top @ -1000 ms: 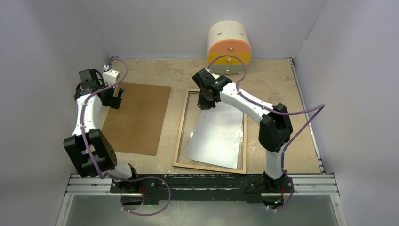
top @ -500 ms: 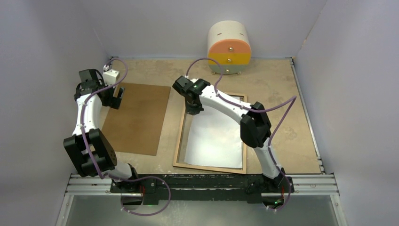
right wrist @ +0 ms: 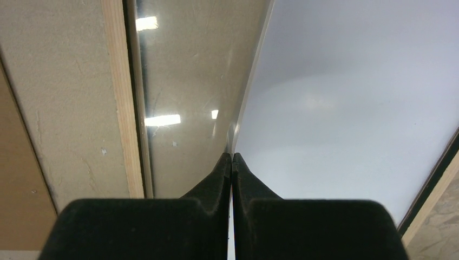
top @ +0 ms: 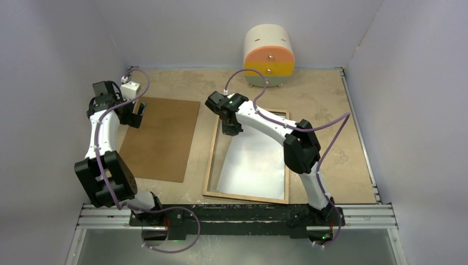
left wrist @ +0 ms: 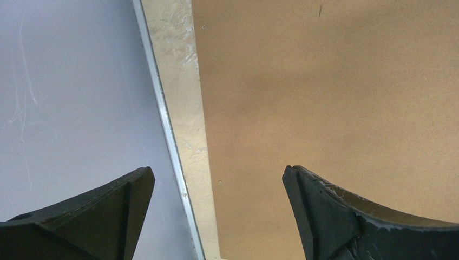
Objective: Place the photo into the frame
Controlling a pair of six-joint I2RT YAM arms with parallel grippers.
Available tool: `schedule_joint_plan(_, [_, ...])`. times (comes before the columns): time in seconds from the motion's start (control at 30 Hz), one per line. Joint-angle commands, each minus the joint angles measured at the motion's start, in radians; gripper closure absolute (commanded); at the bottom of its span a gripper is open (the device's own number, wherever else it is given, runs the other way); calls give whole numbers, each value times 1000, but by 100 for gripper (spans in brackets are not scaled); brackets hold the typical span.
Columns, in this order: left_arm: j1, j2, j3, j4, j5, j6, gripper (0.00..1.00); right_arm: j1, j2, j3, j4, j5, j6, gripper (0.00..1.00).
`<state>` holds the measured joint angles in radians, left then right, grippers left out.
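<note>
Currently the right pincer is clamped on the photo edge, upper left of the frame; the left pincer hangs open. We judge skewed dragging could buckle the photo.

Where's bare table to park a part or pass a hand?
Widest: right of the frame, out to the side rail. Also the far strip between the backing board and back wall, left of the drawer unit. The gap between backing board and frame is narrow. Crowded: over the frame, where the right gripper pinches the photo.
</note>
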<state>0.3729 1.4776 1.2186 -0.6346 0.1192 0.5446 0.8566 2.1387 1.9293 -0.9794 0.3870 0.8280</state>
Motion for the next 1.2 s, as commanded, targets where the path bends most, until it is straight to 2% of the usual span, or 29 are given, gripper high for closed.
schedule_joint_plan(0.0, [6,-5,1,16,8,25,0,-3,-43,9,-28,27,35,100])
schedule_joint_plan(0.3, [7,17,-7,22,-7,31,0,-3,-19,-14,67,-69,-28,98])
schedule_joint_plan(0.47, [7,17,-15,33,-31,39,0,-3,-18,-26,122,-92,-29,57])
schedule_joint_plan(0.53, [8,16,-17,38,-35,44,0,-4,-32,-54,166,-103,-32,49])
schedule_joint_plan(0.63, [7,24,-15,40,-36,47,0,-3,-50,-89,217,-128,-30,40])
schedule_joint_plan(0.97, [6,74,11,30,-39,55,0,-3,-67,-118,260,-171,-45,27])
schedule_joint_plan(1.1, [8,109,30,38,-58,53,0,2,-91,-120,358,-179,-65,17])
schedule_joint_plan(1.17, [8,149,38,67,-106,45,3,14,-90,-110,418,-222,-55,16])
